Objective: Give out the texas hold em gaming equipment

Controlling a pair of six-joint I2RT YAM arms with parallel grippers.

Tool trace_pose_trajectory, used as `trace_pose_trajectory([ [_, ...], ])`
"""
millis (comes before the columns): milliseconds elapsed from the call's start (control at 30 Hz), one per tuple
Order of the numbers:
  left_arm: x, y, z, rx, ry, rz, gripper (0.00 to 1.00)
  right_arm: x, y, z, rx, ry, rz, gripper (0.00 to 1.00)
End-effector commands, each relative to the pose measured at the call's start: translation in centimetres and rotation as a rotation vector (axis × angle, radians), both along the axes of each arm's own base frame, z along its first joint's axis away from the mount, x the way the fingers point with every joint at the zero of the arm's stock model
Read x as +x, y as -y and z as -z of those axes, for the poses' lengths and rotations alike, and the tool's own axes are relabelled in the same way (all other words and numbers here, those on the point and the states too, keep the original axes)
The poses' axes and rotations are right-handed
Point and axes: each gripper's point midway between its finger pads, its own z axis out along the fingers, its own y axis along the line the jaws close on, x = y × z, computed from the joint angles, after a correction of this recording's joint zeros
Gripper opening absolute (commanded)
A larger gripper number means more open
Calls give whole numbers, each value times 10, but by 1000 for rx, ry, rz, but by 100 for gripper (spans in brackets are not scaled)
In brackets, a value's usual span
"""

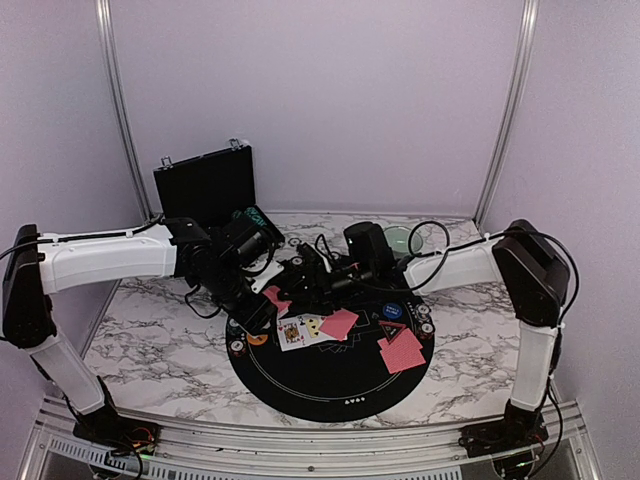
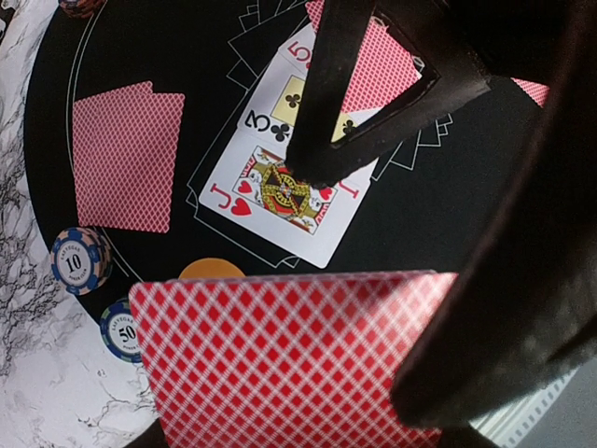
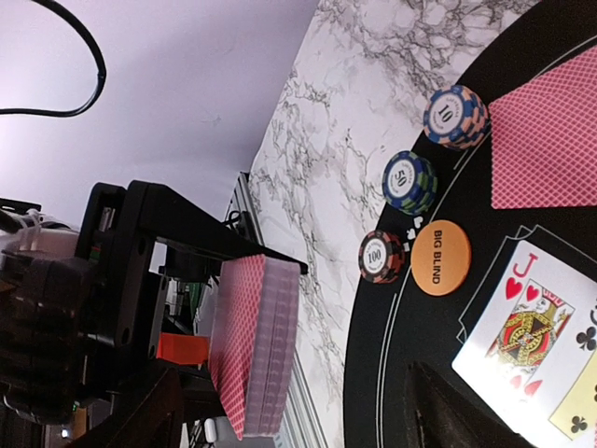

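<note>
My left gripper [image 1: 272, 300] is shut on a deck of red-backed playing cards [image 2: 289, 355], held on edge above the left side of the round black mat [image 1: 330, 385]. The same deck [image 3: 256, 345] shows in the right wrist view. My right gripper [image 1: 306, 288] hangs open over the face-up cards [image 2: 284, 201], a jack of hearts, a three of clubs and a five. One of its fingers [image 2: 326, 103] reaches down to them, and nothing sits between the fingers. Chip stacks marked 10 [image 3: 454, 117], 50 [image 3: 409, 180] and 100 [image 3: 382, 256] line the mat's rim beside the orange Big Blind disc [image 3: 438, 257].
Face-down cards lie on the mat at the left [image 2: 126, 159], the middle [image 1: 340, 323] and the right [image 1: 402, 350]. A blue disc [image 1: 393, 311] sits near the right ones. The open black case [image 1: 205, 185] stands at the back left, the pale green bowl [image 1: 400, 240] behind the right arm.
</note>
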Motion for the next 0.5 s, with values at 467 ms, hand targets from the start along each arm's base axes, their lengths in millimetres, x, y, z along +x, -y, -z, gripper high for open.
trace_pose_trajectory([
  [467,2,3,-10,-1,20,8,50,-7,-32,-1,36,13,-57,67],
])
